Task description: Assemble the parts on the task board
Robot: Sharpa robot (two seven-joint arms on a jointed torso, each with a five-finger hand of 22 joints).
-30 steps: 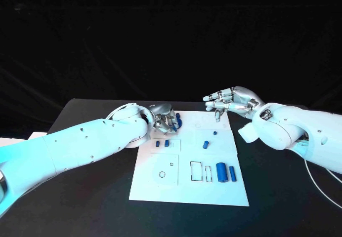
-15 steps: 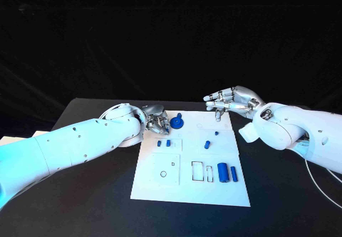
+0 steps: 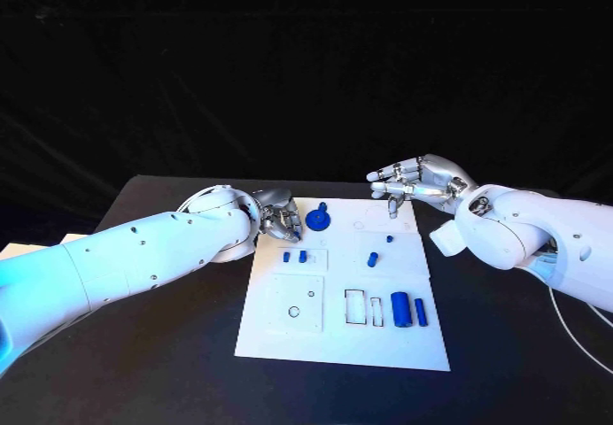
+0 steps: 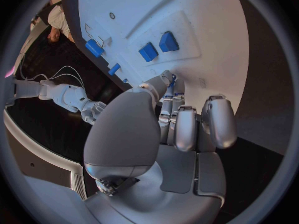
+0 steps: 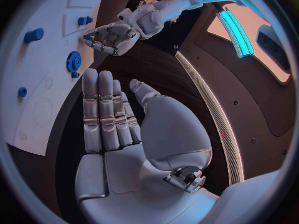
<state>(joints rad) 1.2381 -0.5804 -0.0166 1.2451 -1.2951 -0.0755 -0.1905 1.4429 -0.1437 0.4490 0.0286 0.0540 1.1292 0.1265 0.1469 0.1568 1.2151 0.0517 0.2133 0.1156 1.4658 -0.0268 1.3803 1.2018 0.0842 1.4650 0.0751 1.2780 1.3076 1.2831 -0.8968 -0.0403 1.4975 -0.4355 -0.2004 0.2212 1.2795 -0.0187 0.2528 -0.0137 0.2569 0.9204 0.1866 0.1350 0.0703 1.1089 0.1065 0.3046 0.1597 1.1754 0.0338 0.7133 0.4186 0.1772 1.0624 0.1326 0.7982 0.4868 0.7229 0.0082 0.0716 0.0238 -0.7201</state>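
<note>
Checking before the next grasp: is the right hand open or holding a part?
Open. The right hand shows a bare palm with its fingers extended and nothing between them, hovering by the task board.

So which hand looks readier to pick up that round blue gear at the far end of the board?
Probably the right hand: the left sits right beside the gear, but already pinches a small blue part. The right hand hangs open over the board's far right corner, further from the gear.
</note>
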